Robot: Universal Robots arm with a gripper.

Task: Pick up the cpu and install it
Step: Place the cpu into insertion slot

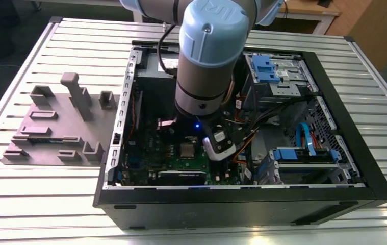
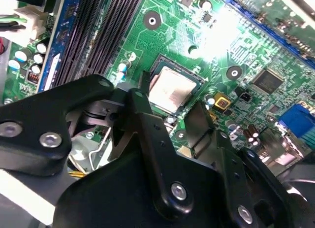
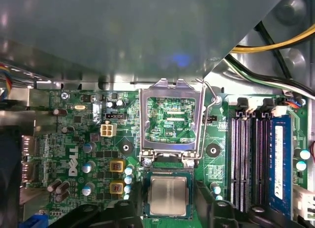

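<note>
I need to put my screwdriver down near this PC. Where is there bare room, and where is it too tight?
Free: the slatted table between the grey fixture plate and its near edge, and the strip at the exterior view's right of the case. Crowded: inside the case, with the arm, cables and drive bays, and the open claw straddling the cpu.

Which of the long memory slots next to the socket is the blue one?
The outermost slot, farthest from the cpu, is blue; the black slots lie between it and the cpu.
</note>
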